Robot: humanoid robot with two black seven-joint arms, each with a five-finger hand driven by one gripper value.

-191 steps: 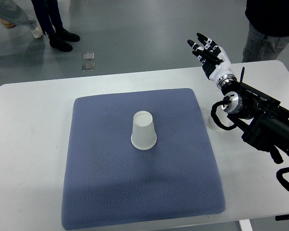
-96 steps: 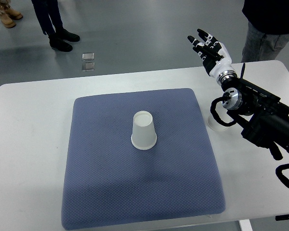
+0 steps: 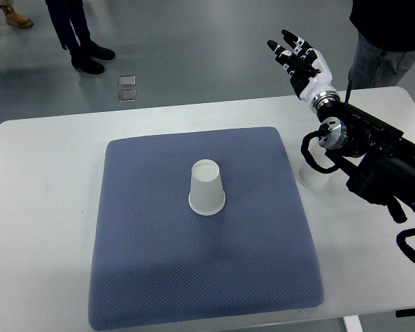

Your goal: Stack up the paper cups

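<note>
While an upturned paper cup [image 3: 207, 187] is set on the blue mat [image 3: 200, 228], the right hand [image 3: 301, 64] is held released, fingers spread, past the bench [image 3: 41, 207].

Bright, even overhead light, soft faint shadows, mild sheen on the grey floor [image 3: 214, 48], sharp focus throughout

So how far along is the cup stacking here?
Nothing is stacked yet. One paper cup sits upside down on the blue mat; a second cup stands off the mat, partly behind the right arm. The right robot hand is raised, open and empty. Both grasping and stacking remain.
</note>
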